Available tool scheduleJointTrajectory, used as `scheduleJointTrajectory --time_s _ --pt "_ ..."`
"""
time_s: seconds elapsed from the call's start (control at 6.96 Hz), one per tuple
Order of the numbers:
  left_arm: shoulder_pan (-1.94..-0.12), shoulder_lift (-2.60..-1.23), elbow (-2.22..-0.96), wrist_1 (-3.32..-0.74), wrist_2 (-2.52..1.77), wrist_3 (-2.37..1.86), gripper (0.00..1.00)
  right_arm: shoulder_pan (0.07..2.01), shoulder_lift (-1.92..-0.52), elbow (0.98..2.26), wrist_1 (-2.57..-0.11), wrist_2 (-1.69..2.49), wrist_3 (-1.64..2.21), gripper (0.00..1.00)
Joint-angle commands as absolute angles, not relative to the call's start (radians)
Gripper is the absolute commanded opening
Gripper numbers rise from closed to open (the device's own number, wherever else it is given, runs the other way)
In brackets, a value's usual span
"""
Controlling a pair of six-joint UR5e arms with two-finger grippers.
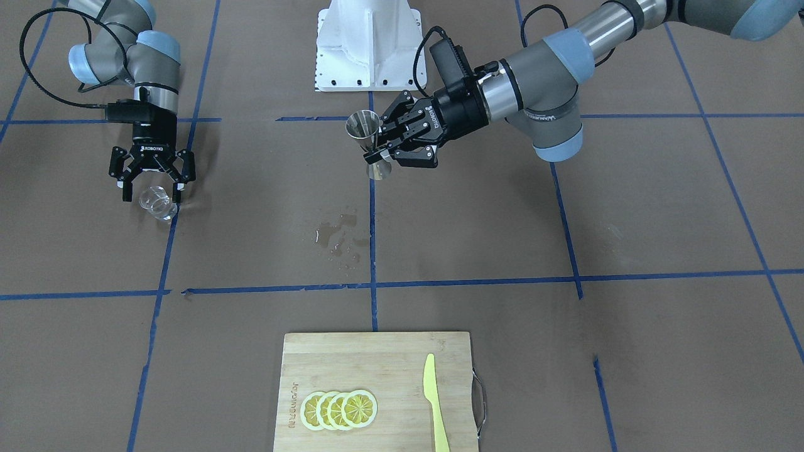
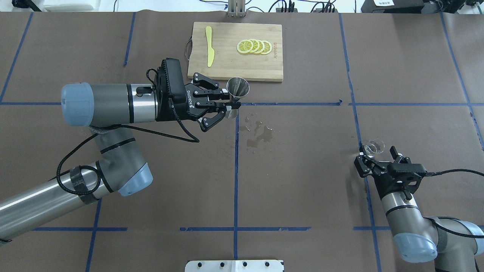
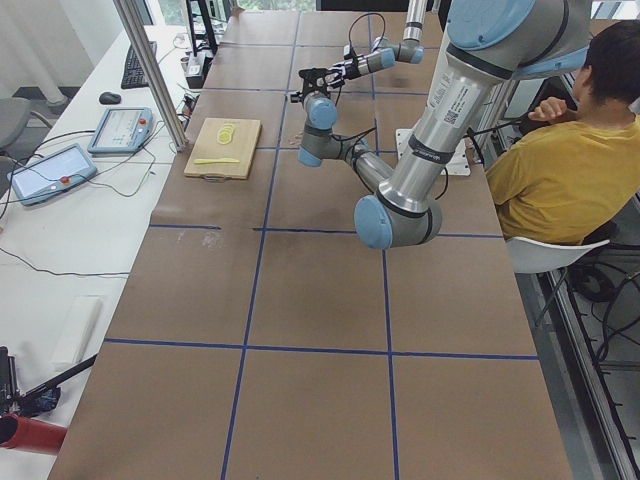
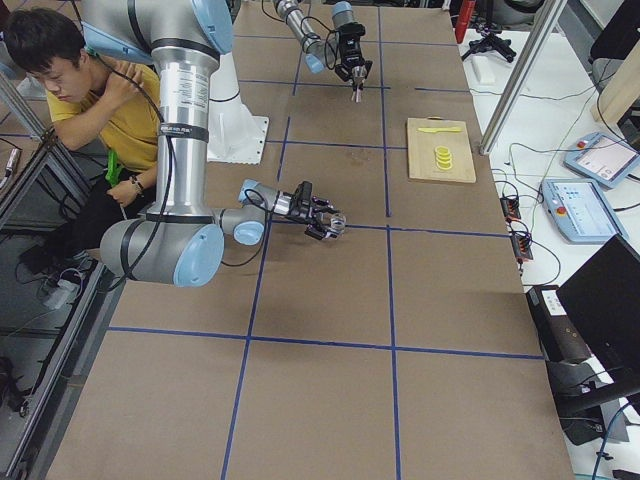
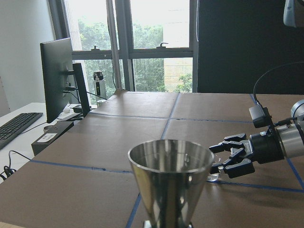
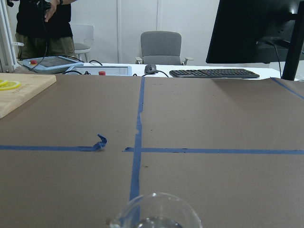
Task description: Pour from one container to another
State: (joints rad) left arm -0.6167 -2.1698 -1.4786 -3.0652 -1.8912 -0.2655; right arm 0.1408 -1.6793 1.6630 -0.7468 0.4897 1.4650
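Right: your right claw (image 2: 376, 155) spread open, glass cup (image 2: 373, 146) at its tips on surface (image 2: 302, 170). Left claw (image 2: 229, 105) clamped on jigger (image 2: 238, 90) waist, upright, mouth up. Jigger well apart, twd robot's left, so you'd carry cup that way.

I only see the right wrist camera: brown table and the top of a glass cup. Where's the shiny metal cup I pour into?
Observer: The left gripper holds the jigger upright by its narrow waist.
Operator: Did anything spill?
Observer: Yes, a wet spill lies close beside the jigger.
Operator: What's on the wooden board?
Observer: Besides the lemon slices, a yellow knife.
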Motion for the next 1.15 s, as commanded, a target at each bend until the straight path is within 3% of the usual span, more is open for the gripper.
scheduleJointTrajectory --time_s 0.0,0.29,0.43,0.72,1.01 --pt "-0.617 -2.166 -1.479 -3.066 -1.891 -0.265 0.00 0.140 -1.654 1.635 -0.746 0.489 1.415 1.00" --pt "-0.617 -2.163 -1.480 -3.066 -1.891 -0.267 0.00 0.140 -1.651 1.635 -0.744 0.483 1.413 1.00" --pt "-0.617 -2.163 -1.480 -3.073 -1.890 -0.265 0.00 0.140 -1.651 1.634 -0.744 0.485 1.404 0.91" --pt "-0.617 -2.161 -1.480 -3.073 -1.891 -0.265 0.00 0.141 -1.651 1.638 -0.741 0.485 1.393 0.55" --pt "-0.617 -2.161 -1.480 -3.077 -1.890 -0.267 0.00 0.147 -1.637 1.638 -0.741 0.485 1.391 0.57"
